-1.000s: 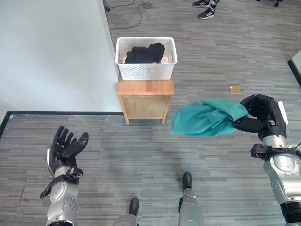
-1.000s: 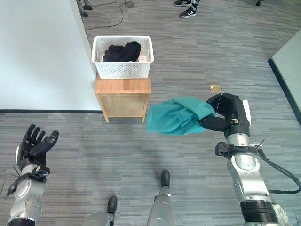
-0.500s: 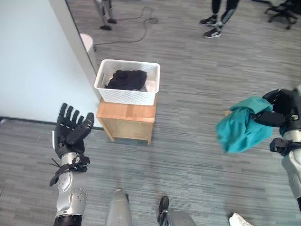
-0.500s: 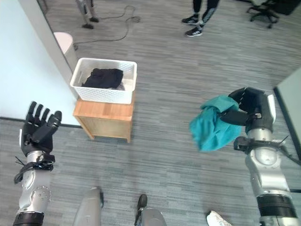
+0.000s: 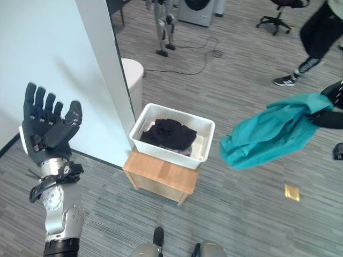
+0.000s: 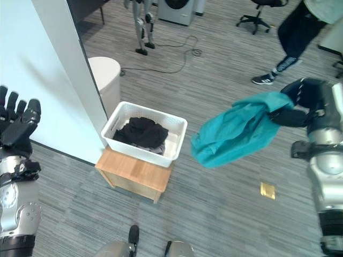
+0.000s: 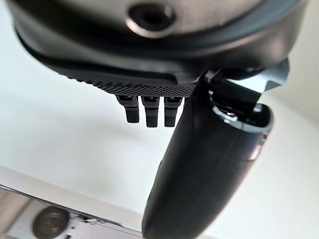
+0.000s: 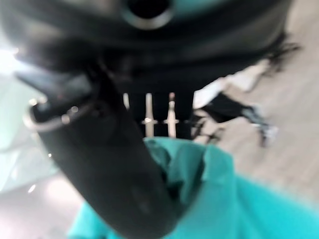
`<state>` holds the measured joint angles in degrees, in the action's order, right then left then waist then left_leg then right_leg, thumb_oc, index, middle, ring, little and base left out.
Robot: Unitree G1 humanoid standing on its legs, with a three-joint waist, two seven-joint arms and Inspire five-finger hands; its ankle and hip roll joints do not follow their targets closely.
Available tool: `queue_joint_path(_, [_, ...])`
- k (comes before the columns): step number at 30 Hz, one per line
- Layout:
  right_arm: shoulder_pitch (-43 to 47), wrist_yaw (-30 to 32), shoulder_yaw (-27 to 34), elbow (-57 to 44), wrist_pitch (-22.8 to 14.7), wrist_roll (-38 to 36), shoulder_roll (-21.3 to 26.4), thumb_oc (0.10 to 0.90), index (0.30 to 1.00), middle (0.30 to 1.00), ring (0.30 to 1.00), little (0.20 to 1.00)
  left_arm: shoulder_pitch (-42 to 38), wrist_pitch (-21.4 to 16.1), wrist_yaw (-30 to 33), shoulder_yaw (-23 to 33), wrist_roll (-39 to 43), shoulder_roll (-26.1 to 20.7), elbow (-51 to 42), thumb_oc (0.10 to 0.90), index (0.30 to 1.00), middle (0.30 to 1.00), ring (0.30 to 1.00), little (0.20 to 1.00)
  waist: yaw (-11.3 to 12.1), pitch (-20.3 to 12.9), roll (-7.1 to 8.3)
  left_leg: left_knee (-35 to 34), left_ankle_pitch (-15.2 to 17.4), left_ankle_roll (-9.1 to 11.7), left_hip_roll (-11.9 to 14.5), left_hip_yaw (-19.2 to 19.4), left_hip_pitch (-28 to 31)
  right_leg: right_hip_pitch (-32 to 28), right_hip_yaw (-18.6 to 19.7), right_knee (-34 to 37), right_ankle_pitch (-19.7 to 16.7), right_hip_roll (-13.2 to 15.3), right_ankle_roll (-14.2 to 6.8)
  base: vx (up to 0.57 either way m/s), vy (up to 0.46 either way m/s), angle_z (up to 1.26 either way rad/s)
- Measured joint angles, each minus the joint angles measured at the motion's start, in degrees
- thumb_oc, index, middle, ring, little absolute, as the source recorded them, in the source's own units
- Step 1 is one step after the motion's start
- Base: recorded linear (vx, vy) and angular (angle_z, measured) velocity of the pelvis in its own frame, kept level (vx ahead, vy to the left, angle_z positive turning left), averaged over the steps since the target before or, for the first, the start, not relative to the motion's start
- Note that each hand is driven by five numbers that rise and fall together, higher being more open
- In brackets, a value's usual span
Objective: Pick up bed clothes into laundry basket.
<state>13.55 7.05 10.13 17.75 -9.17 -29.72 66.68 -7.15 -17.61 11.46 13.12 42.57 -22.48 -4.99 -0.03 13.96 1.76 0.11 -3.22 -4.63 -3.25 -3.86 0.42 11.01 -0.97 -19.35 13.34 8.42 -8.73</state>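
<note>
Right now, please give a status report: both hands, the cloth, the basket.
Right robot hand shut on teal cloth, held in air beside white basket. Left robot hand open, raised. Black clothes already in basket. Nothing in the way.

Your dark right hand (image 6: pixel 306 96) grips a teal cloth (image 6: pixel 236 131), plain with no pattern. To the left of it you see a white lattice-sided basket (image 6: pixel 143 134) holding black clothes (image 6: pixel 140 131), on a light-brown wooden stand (image 6: pixel 135 173) over grey striped floor (image 6: pixel 214 209). Your black left hand (image 5: pixel 45 128) is raised before a white wall (image 5: pixel 59 48).
</note>
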Motion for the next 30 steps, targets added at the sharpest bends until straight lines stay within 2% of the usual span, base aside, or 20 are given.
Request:
queue_joint_path(1, [1.7, 0.7, -0.2, 0.0, -0.1, 0.0, 2.5, 0.4, 0.3, 0.3, 0.3, 0.3, -1.3, -0.8, 0.3, -1.0, -0.1, -0.1, 1.1, 0.8, 0.9, 0.9, 0.9, 0.9, -0.6, 0.4, 0.64, -0.4, 1.3, 2.3, 0.0, -2.5, 2.2, 0.6, 3.9, 5.0, -4.4, -0.3, 1.3, 0.06, -0.117, 1.17])
queue_joint_path(2, [1.9, 1.1, 0.5, -0.8, -0.3, -0.1, 3.9, 0.4, 0.3, 0.3, 0.3, 0.3, -1.6, -0.9, 0.2, -2.1, -0.1, -0.4, 2.2, 0.8, 0.9, 0.9, 0.9, 0.9, -1.0, 0.1, 1.4, -0.1, 1.5, 2.6, -0.5, -3.8, 2.6, -1.6, 6.9, 9.9, -11.4, 0.0, -0.8, 0.15, -0.267, 1.12])
queue_joint_path(3, [2.6, 1.9, 1.3, -3.1, -0.3, -0.1, 4.7, 0.4, 0.3, 0.3, 0.3, 0.3, -0.5, -0.8, -0.3, -1.7, -0.1, 0.4, 2.3, 0.8, 0.9, 0.9, 0.9, 0.9, -0.7, -0.7, 1.9, -0.8, 2.5, 3.7, -0.3, -4.2, 4.7, -2.0, 4.7, 9.5, -16.0, -0.2, 2.1, 0.13, -0.204, 0.77])
queue_joint_path(4, [5.6, 1.9, 0.5, -4.5, -1.2, -0.5, 5.2, 0.4, 0.3, 0.3, 0.3, 0.3, 1.5, -1.0, -0.6, -1.0, 0.1, 1.8, 1.6, 0.8, 0.9, 0.9, 0.9, 0.9, -0.1, -1.1, 1.37, -0.8, 2.6, 4.4, 1.7, -4.3, 4.2, -3.7, 3.8, 11.1, -16.2, -1.8, 2.4, 0.18, -0.246, 0.39])
queue_joint_path(5, [9.0, 2.0, -2.0, -4.3, -1.5, -0.7, 7.0, 0.4, 0.3, 0.3, 0.3, 0.3, 2.6, -1.2, -0.8, -0.6, 0.1, 3.0, 1.6, 0.8, 0.9, 0.9, 0.9, 0.9, 0.1, -1.5, 0.74, -0.5, 2.9, 5.6, 2.7, -4.2, 4.1, -5.3, 2.7, 13.4, -16.7, -2.6, 3.4, 0.08, -0.139, 0.23])
queue_joint_path(6, [15.6, 1.7, -7.4, -2.7, -1.8, -0.7, 13.2, 0.4, 0.3, 0.3, 0.3, 0.3, 3.8, -1.2, -1.0, -1.1, 0.2, 4.4, 1.6, 0.8, 0.9, 0.9, 0.9, 0.9, 1.6, -1.9, -0.01, -0.8, 3.0, 7.2, 3.9, -3.8, 3.9, -7.2, 1.7, 16.4, -17.6, -3.6, 4.6, 0.04, -0.081, 0.38])
queue_joint_path(8, [28.7, 0.9, -17.1, -0.3, -2.2, -0.3, 20.5, 0.4, 0.3, 0.3, 0.3, 0.3, 5.6, -1.2, -2.2, -1.0, 0.1, 4.0, 1.6, 0.8, 0.9, 0.9, 0.9, 0.9, 2.7, -1.9, 0.21, -2.7, 2.7, 7.9, 4.3, -2.9, 2.7, -8.5, 0.2, 18.9, -18.0, -4.5, 5.3, 0.01, -0.06, 0.49])
queue_joint_path(9, [35.3, 0.4, -21.8, 0.2, -2.2, -0.2, 21.9, 0.4, 0.3, 0.3, 0.3, 0.3, 6.5, -1.2, -2.3, -0.4, 0.2, 4.0, 1.6, 0.8, 0.9, 0.9, 0.9, 0.9, 3.5, -1.6, 0.88, -3.6, 2.0, 8.9, 4.6, -2.9, 2.1, -9.0, -0.4, 19.8, -18.0, -5.1, 5.3, -0.01, -0.069, 0.22])
queue_joint_path(10, [44.1, -0.4, -29.0, 0.4, -2.2, -0.2, 22.8, 0.4, 0.3, 0.3, 0.3, 0.3, 8.1, -1.3, -2.7, 1.0, 0.3, 3.9, 1.6, 0.8, 0.9, 0.9, 0.9, 0.9, 4.7, -1.8, 0.56, -3.9, -0.7, 9.7, 5.1, -2.8, 2.3, -9.9, -0.4, 21.4, -18.6, -6.5, 6.1, -0.01, -0.036, -0.03])
queue_joint_path(11, [49.3, -0.6, -33.7, 0.5, -2.5, -0.1, 22.9, 0.4, 0.3, 0.3, 0.3, 0.3, 9.2, -1.3, -2.7, 2.1, 0.6, 3.9, 1.6, 0.8, 0.9, 0.9, 0.9, 0.9, 4.7, -1.9, 0.61, -3.5, -0.9, 9.4, 5.6, -2.2, 2.5, -10.4, -0.4, 22.1, -18.6, -7.3, 6.2, -0.01, -0.047, -0.04])
queue_joint_path(13, [69.3, -2.2, -53.9, 2.4, -3.1, 0.9, 22.1, 0.4, 0.3, 0.3, 0.3, 0.3, 10.1, -1.3, -1.6, 4.0, 3.0, 4.0, 3.3, 0.8, 0.9, 0.9, 0.9, 0.9, 4.8, -1.6, 2.71, -3.2, -1.1, 9.7, 6.0, -3.2, 2.5, -11.6, -2.2, 22.9, -18.6, -7.7, 6.2, 0.01, -0.032, 0.23])
queue_joint_path(14, [74.6, -2.7, -59.5, 3.5, -3.2, 1.1, 22.1, 0.4, 0.3, 0.3, 0.3, 0.3, 10.1, -1.3, -1.7, 3.8, 3.2, 4.1, 3.7, 0.8, 0.9, 0.9, 0.9, 0.9, 4.6, -1.7, 2.97, -3.2, -1.1, 9.7, 5.9, -3.3, 2.5, -11.8, -2.6, 23.3, -18.6, -7.7, 6.2, 0.04, -0.018, 0.36])
queue_joint_path(16, [88.7, -4.0, -74.5, 7.6, -5.2, 2.0, 20.1, 0.4, 0.3, 0.3, 0.3, 0.3, 11.2, -1.3, -1.8, 3.6, 3.7, 4.1, 4.3, 0.8, 0.9, 0.9, 0.9, 0.9, 5.1, -2.0, 4.04, -3.5, -1.1, 9.7, 5.7, -3.5, 2.2, -12.4, -3.6, 24.4, -18.5, -7.5, 6.1, 0.02, -0.019, 0.31])
queue_joint_path(17, [92.0, -4.5, -77.4, 9.9, -5.3, 2.2, 18.7, 0.4, 0.3, 0.3, 0.3, 0.3, 11.3, -1.3, -1.8, 3.5, 4.1, 4.1, 4.6, 0.8, 0.9, 0.9, 0.9, 0.9, 5.6, -2.0, 4.34, -3.6, -1.1, 9.7, 5.5, -3.7, 2.2, -12.5, -3.5, 24.5, -18.4, -7.3, 5.9, -0.02, -0.016, 0.18])
queue_joint_path(19, [93.7, -4.6, -78.1, 15.7, -5.6, 2.2, 15.7, 0.4, 0.3, 0.3, 0.3, 0.3, 11.4, -1.3, -1.8, 2.9, 4.5, 4.1, 5.1, 0.8, 0.9, 0.9, 0.9, 0.9, 6.8, -2.1, 4.55, -4.1, -1.1, 9.7, 5.2, -4.1, 2.2, -12.6, -3.7, 24.4, -17.9, -7.0, 5.3, 0.0, -0.006, 0.19])
queue_joint_path(23, [94.0, -4.8, -80.1, 22.6, -4.0, 3.6, 14.6, 0.4, 0.3, 0.3, 0.3, 0.3, 11.7, -1.3, -1.9, 3.0, 4.6, 3.9, 5.4, 0.8, 0.9, 0.9, 0.9, 0.9, 8.2, -2.1, 4.56, -4.7, -1.1, 9.7, 4.4, -4.7, 2.2, -12.6, -4.4, 24.3, -17.7, -6.2, 5.0, 0.0, 0.017, 0.13])
queue_joint_path(25, [94.0, -5.2, -82.2, 24.5, -3.3, 5.0, 14.5, 0.4, 0.3, 0.3, 0.3, 0.3, 12.1, -1.3, -2.0, 3.1, 4.6, 3.5, 5.7, 0.8, 0.9, 0.9, 0.9, 0.9, 8.2, -2.1, 4.56, -4.8, -1.1, 9.7, 4.1, -4.6, 2.2, -12.5, -4.5, 24.3, -17.7, -5.8, 5.1, 0.0, 0.014, 0.03])
queue_joint_path(30, [94.0, -5.5, -82.4, 27.5, -2.1, 6.0, 14.1, 0.4, 0.3, 0.3, 0.3, 0.3, 13.1, -1.3, -2.2, 2.9, 4.7, 3.5, 6.8, 0.8, 0.9, 0.9, 0.9, 0.9, 7.8, -2.1, 4.53, -5.0, -1.1, 9.6, 3.9, -4.7, 2.1, -12.4, -4.9, 24.3, -18.0, -5.5, 5.1, 0.0, 0.0, 0.0])
